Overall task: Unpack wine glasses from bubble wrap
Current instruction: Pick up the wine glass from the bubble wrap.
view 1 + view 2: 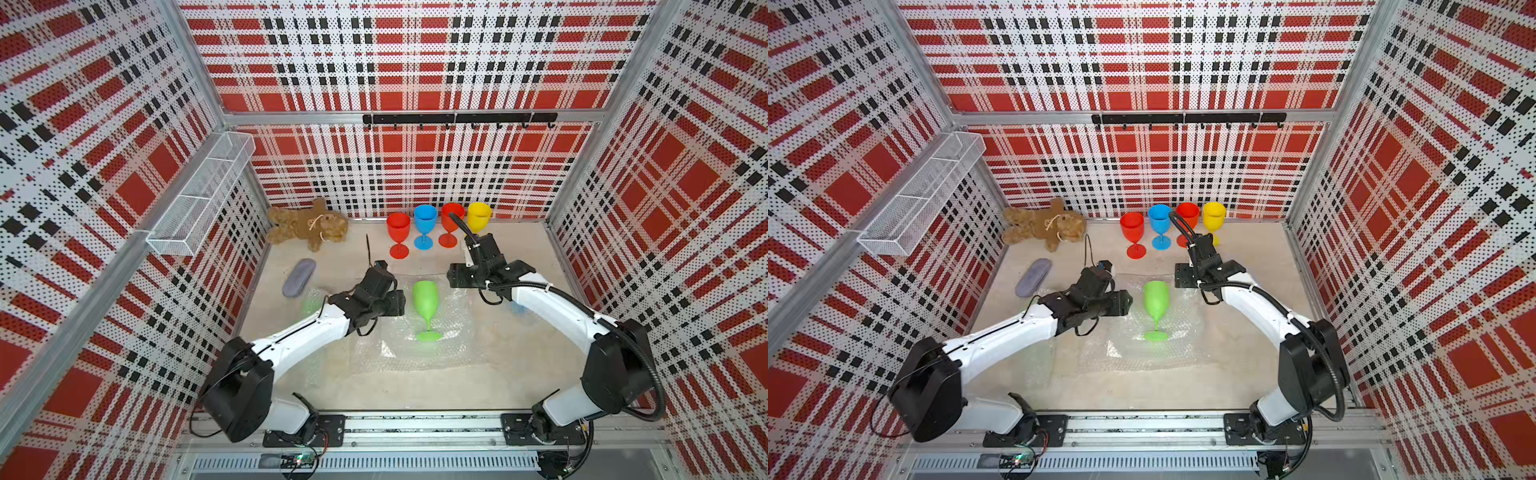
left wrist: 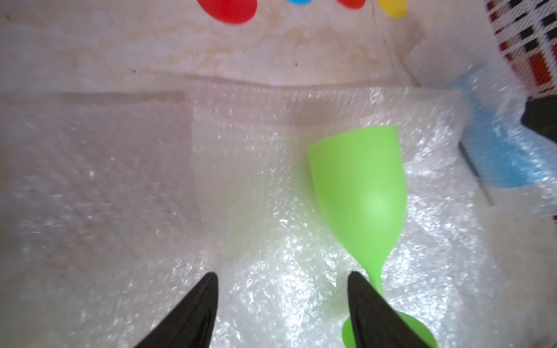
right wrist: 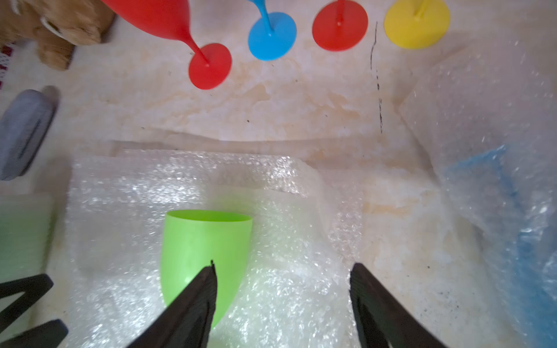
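On bubble wrap (image 1: 415, 357): green goblet (image 1: 425, 305) lying | both jaws parted, empty | behind: four upright goblets (image 1: 424, 224), teddy bear (image 1: 307, 224)

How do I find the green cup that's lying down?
On the table, between the left arm and right arm, bubble wrap is spread flat. The green goblet lies bare on its side on that sheet. The red goblets, blue goblet and yellow goblet by the back wall stand upright.

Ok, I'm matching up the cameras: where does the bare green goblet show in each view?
Top view: green goblet lies mid-table on bubble wrap.
Top view: green goblet, same spot.
Left wrist: green goblet, stem beside left gripper's fingertip.
Right wrist: green goblet, bowl behind right gripper's fingertip.
Shared landmark: yellow goblet.
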`<state>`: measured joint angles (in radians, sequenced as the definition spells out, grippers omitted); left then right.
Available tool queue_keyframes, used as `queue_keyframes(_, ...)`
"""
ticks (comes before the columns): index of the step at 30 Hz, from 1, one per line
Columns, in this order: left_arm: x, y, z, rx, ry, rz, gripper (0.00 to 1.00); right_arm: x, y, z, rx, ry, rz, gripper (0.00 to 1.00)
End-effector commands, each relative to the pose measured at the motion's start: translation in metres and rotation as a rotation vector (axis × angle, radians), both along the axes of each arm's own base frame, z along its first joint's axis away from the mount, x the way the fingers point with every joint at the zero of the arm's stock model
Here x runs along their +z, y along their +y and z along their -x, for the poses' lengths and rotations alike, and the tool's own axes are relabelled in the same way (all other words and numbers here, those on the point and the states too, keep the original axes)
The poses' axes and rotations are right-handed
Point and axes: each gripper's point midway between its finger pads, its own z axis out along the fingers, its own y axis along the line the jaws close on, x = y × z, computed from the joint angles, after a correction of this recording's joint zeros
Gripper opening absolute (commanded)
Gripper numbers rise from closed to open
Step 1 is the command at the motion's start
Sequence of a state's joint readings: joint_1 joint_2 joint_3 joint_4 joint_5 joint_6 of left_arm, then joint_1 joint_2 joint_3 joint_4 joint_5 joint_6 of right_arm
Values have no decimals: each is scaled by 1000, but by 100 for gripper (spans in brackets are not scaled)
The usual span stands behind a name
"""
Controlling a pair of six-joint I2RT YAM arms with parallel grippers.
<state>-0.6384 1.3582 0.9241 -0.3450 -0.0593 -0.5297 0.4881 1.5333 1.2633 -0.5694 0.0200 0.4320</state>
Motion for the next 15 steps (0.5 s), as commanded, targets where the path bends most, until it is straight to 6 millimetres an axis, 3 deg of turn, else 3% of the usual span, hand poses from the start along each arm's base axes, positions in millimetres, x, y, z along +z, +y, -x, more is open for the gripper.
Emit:
queue_keyframes(1,34,17,-6,33,-111,-11,71,3,28,26,170,113,17,76)
queue_keyframes(4,51,39,-12,105,-202,-37,71,-14,42,30,215,242,67,79)
queue_keyframes(5,53,43,-13,118,-217,-30,72,-20,46,32,222,289,65,85)
queue_keyframes(6,53,46,-13,121,-225,-12,71,-26,52,34,235,333,57,98)
queue_keyframes(7,51,48,-12,117,-224,6,71,-30,57,34,244,359,60,100)
queue_keyframes(15,81,54,0,108,-304,80,70,-54,65,18,200,453,174,100)
